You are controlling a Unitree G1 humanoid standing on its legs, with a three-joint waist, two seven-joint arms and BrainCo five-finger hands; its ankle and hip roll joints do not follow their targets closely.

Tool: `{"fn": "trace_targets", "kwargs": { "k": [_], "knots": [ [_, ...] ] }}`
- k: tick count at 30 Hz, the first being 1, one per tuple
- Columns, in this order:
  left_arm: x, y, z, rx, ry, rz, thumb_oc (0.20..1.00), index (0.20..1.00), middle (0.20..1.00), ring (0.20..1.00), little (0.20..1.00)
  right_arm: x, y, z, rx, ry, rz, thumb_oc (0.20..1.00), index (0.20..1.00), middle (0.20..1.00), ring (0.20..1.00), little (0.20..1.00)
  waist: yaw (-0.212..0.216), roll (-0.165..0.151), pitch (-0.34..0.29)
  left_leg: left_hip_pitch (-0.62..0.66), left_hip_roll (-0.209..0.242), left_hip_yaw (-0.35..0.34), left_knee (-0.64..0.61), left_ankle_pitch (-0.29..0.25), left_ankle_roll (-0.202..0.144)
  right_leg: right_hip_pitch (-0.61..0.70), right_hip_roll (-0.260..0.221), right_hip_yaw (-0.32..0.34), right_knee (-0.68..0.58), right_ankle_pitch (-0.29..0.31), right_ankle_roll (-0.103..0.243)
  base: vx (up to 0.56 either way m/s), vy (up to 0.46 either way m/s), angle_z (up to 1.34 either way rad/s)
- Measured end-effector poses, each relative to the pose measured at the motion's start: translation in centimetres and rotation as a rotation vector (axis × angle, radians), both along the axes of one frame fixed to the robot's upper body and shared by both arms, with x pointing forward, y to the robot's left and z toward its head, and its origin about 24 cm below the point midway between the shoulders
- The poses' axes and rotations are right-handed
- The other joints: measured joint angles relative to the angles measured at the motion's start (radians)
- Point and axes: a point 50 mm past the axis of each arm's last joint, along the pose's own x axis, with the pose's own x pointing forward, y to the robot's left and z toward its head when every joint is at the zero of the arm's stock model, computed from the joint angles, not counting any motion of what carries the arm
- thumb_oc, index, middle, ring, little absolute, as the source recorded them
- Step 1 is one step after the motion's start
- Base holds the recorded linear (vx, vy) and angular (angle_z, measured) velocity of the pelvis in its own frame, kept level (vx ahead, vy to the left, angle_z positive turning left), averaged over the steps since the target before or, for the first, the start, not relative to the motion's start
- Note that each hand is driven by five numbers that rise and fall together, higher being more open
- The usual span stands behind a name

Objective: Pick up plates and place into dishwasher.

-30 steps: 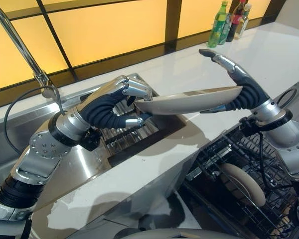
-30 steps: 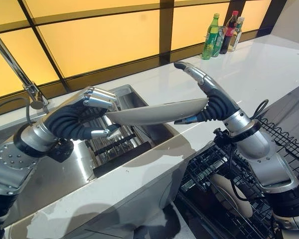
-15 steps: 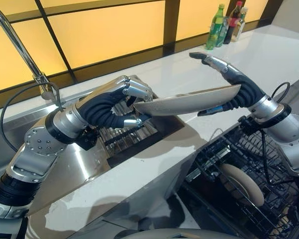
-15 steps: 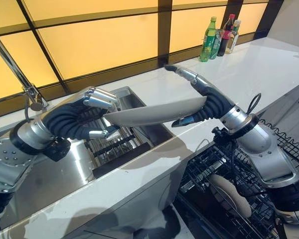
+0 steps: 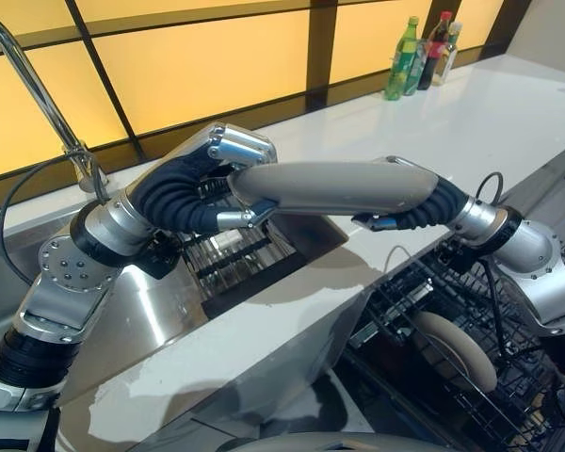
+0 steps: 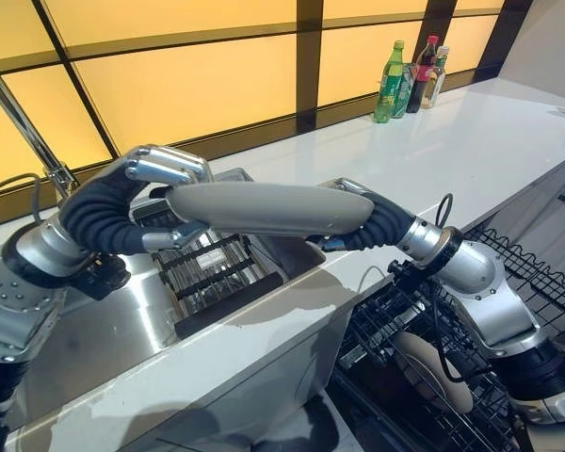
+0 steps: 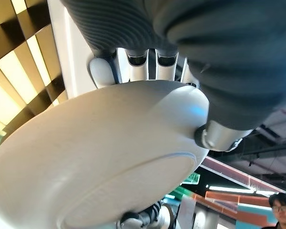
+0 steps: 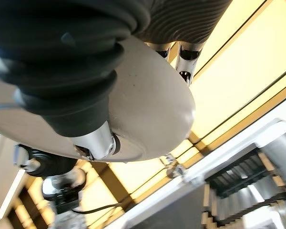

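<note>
A beige plate (image 5: 330,186) hangs in the air over the counter's edge, between the sink and the dishwasher, and both hands hold it. My left hand (image 5: 228,149) curls over its left rim with the thumb beneath; the left wrist view shows its fingers (image 7: 143,57) behind the plate (image 7: 100,157). My right hand (image 5: 422,202) grips the right rim, fingers laid over the top and thumb under it. The right wrist view shows its fingers (image 8: 186,59) past the plate (image 8: 148,109). The plate is almost edge-on to me.
An open dishwasher rack (image 5: 508,377) at the lower right holds another plate (image 5: 457,348) on edge. The steel sink (image 5: 141,311) with a slatted drain rack (image 5: 235,259) and a faucet (image 5: 38,89) lies at the left. Bottles (image 5: 424,42) stand far back. A person (image 7: 281,210) shows in the left wrist view.
My right hand's fingers, which pointed up before, have folded down onto the plate. The plate has tilted from showing a little of its top face to almost edge-on, and my left hand has risen a little.
</note>
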Motion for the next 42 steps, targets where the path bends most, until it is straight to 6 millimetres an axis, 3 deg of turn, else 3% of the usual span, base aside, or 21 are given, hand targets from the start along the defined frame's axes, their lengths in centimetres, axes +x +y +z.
{"fn": "trace_targets", "kwargs": {
  "k": [15, 17, 18, 19, 29, 35, 42],
  "knots": [
    [0.0, -0.3, -0.1, -0.052, -0.001, -0.024, 0.2, 0.2, 0.2, 0.2, 0.2, -0.3, 0.8, -0.1, 0.07, -0.018, 0.048, 0.2, 0.2, 0.2, 0.2, 0.2, -0.001, 0.012, -0.01, 0.008, 0.002, 0.013, -0.009, 0.0, 0.0, -0.001, 0.002, 0.011, -0.002, 0.0, 0.0, -0.01, -0.008, -0.02],
    [0.0, -0.4, -0.1, -0.054, 0.0, -0.024, 0.47, 0.47, 0.47, 0.47, 0.47, -0.3, 0.9, -0.1, 0.073, -0.019, 0.048, 0.2, 0.2, 0.2, 0.2, 0.2, -0.001, 0.014, -0.011, 0.008, 0.003, 0.014, -0.01, 0.0, 0.0, -0.001, 0.003, 0.011, -0.002, 0.0, 0.0, 0.0, 0.0, 0.0],
    [0.0, -0.4, -0.1, -0.058, 0.001, -0.024, 0.831, 0.831, 0.831, 0.831, 0.831, -0.3, 0.9, -0.1, 0.076, -0.019, 0.049, 0.2, 0.2, 0.2, 0.2, 0.2, -0.001, 0.015, -0.012, 0.008, 0.003, 0.014, -0.01, 0.0, 0.0, -0.001, 0.003, 0.011, -0.003, 0.0, 0.0, 0.0, 0.0, 0.0],
    [0.1, -0.4, -0.2, -0.061, 0.003, -0.019, 1.0, 1.0, 1.0, 1.0, 1.0, -0.3, 0.9, -0.1, 0.08, -0.025, 0.054, 0.2, 0.2, 0.2, 0.2, 0.2, -0.001, 0.015, -0.013, 0.009, 0.003, 0.014, -0.011, 0.0, 0.0, -0.001, 0.003, 0.012, -0.003, 0.0, -0.001, 0.0, 0.0, 0.0],
    [0.7, 0.1, -0.2, -0.243, 0.024, 0.069, 1.0, 1.0, 1.0, 1.0, 1.0, -0.4, 0.7, 0.5, 0.17, -0.067, 0.029, 0.2, 0.2, 0.2, 0.2, 0.2, -0.003, 0.015, -0.014, 0.013, 0.006, 0.033, -0.018, 0.0, 0.0, -0.005, 0.006, 0.026, -0.009, 0.002, -0.002, 0.0, 0.013, -0.04],
    [1.3, 2.8, -0.6, -0.436, 0.012, 0.241, 1.0, 1.0, 1.0, 1.0, 1.0, -0.6, -1.3, 1.0, 0.222, -0.101, -0.067, 0.2, 0.2, 0.2, 0.2, 0.2, -0.005, 0.014, -0.014, 0.015, 0.008, 0.039, -0.024, 0.0, 0.0, -0.007, 0.009, 0.036, -0.012, 0.004, -0.003, 0.02, 0.029, -0.04],
    [1.3, 5.5, -1.5, -0.61, 0.022, 0.388, 1.0, 1.0, 1.0, 1.0, 1.0, -0.7, -3.6, 0.0, 0.226, -0.098, -0.226, 0.2, 0.2, 0.2, 0.2, 0.2, -0.018, 0.005, -0.019, 0.027, 0.01, 0.044, -0.038, 0.0, 0.0, -0.005, 0.011, 0.041, -0.012, 0.004, -0.003, 0.04, 0.04, -0.03]
  ]
}}
